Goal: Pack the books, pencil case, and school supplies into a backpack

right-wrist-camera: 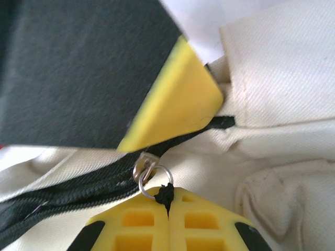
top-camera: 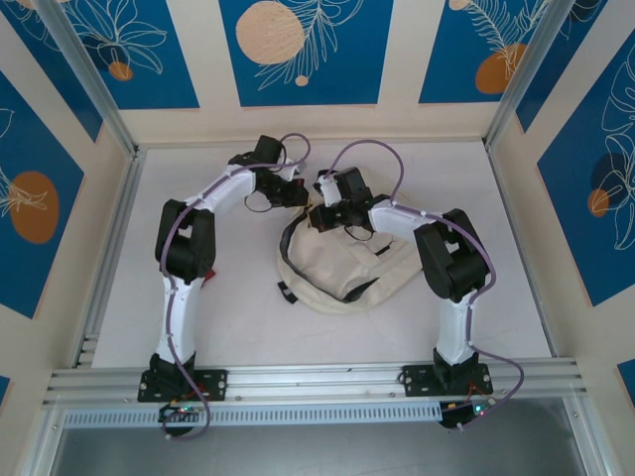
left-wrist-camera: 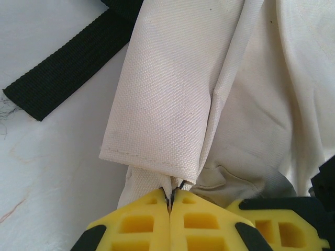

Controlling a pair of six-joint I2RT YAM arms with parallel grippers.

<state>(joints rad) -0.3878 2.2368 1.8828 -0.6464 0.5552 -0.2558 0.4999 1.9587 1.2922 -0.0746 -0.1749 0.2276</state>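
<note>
The cream-beige backpack (top-camera: 349, 270) lies slumped on the white table between the two arms. My left gripper (top-camera: 301, 194) is at the bag's far top edge. It is shut on a pinched fold of the cream fabric (left-wrist-camera: 172, 104), with the jaws pressed together at the seam (left-wrist-camera: 170, 197). My right gripper (top-camera: 324, 214) sits right beside it. It is shut on the black cord of the zipper pull (right-wrist-camera: 166, 194), whose metal ring (right-wrist-camera: 153, 181) hangs from the slider on the dark zipper (right-wrist-camera: 73, 196). The books are out of view.
A black strap (left-wrist-camera: 65, 70) lies on the table left of the pinched fold. The left gripper's yellow finger (right-wrist-camera: 175, 99) crosses just above the zipper slider. The right gripper's finger (left-wrist-camera: 285, 225) shows at the lower right of the left wrist view. Cage walls ring the table (top-camera: 198, 327).
</note>
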